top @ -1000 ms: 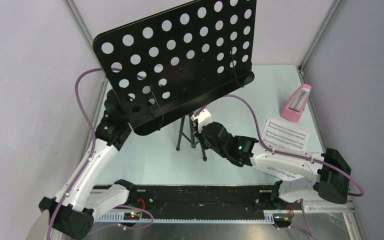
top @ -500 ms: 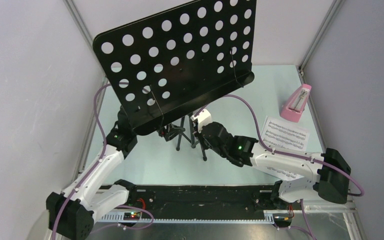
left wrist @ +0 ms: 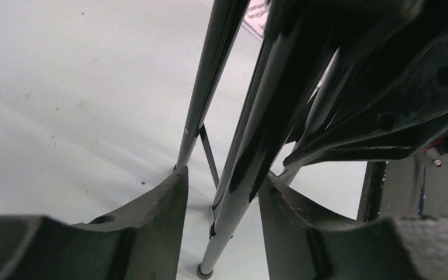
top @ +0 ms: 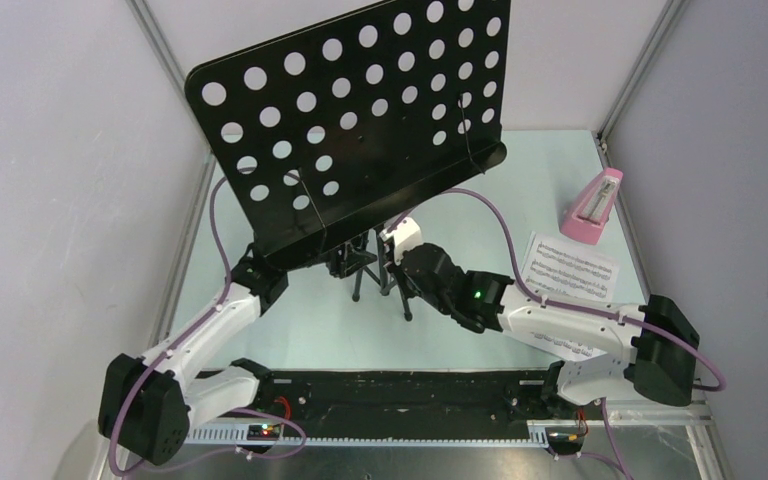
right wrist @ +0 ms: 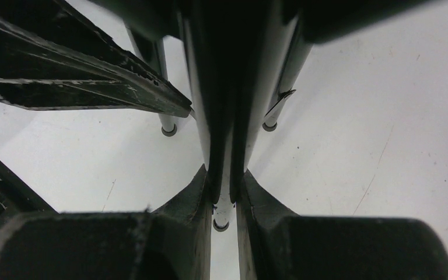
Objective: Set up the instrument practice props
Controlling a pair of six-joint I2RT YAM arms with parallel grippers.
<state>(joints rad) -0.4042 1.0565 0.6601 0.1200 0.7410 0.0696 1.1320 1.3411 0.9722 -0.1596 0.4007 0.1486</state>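
The black music stand's hole-punched desk [top: 350,120] stands tilted over the table's middle, hiding most of its tripod. My left gripper [top: 346,265] reaches under the desk's lower edge. In the left wrist view its jaws [left wrist: 224,195] are open around one tripod leg [left wrist: 251,157], with a gap on the left side. My right gripper [top: 398,265] is shut on another tripod leg [right wrist: 221,87], pinched between the fingers [right wrist: 223,186]. White sheet-music pages [top: 570,270] lie flat at the right, partly under my right arm. The pink metronome [top: 592,206] stands behind them.
White enclosure walls with metal posts [top: 170,60] close in the table at left, back and right. A black rail [top: 410,395] runs along the near edge between the arm bases. Purple cables [top: 505,225] loop from both wrists.
My left gripper has come down to the tripod, and its jaws have narrowed around a leg. The right arm and stand have not moved.
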